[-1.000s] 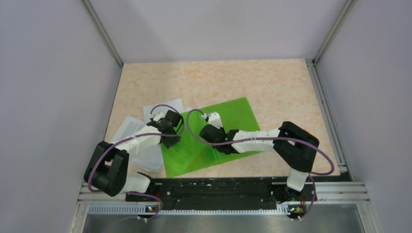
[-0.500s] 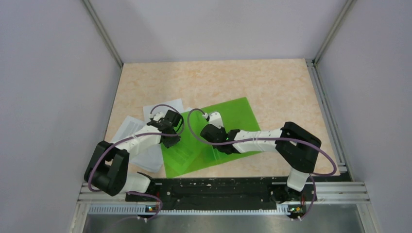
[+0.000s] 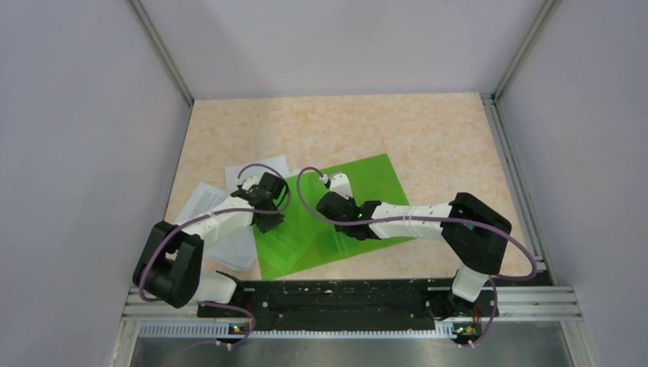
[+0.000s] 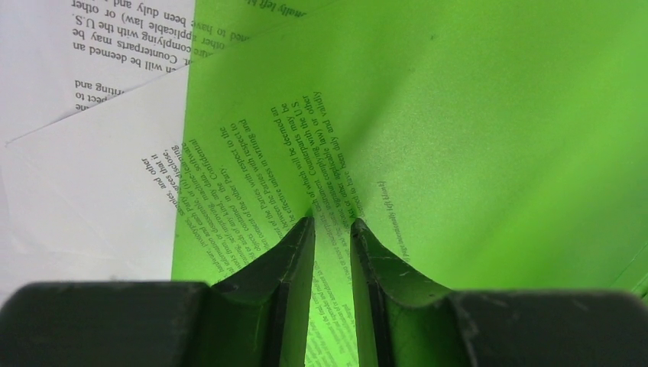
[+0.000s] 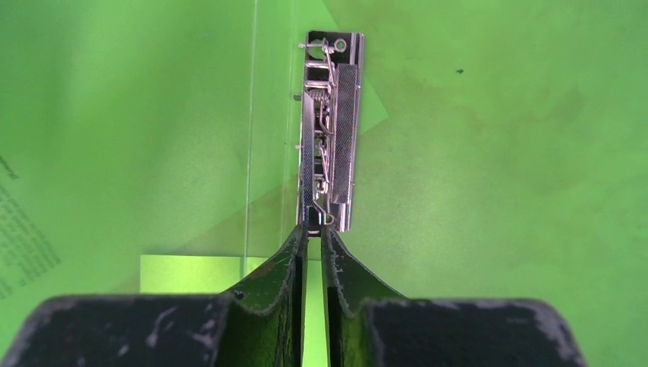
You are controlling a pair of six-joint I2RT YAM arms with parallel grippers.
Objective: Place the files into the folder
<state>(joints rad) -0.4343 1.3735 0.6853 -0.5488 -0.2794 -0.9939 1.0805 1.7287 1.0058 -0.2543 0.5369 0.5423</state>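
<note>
Top external view gave me the folder (image 3: 374, 180) lying slanted on the table (image 3: 428, 130), toward its near middle. The files (image 3: 200, 202) fanned out from the folder's left edge, partly on bare table and partly under green plastic. Both arms stretched over the folder, the left one at its left edge and the right one across its middle. On the left wrist view, the left gripper (image 4: 332, 223) had its fingers a little apart on the folder's green cover, which lay flat between the fingertips. Printed lines of a sheet read through the plastic, and white sheets overlapped left of the cover's edge. On the right wrist view, the right gripper (image 5: 315, 228) had its fingers pressed almost together, tips at the near end of the metal clip (image 5: 328, 130). I could not tell whether they nipped the clip or only touched it.
</note>
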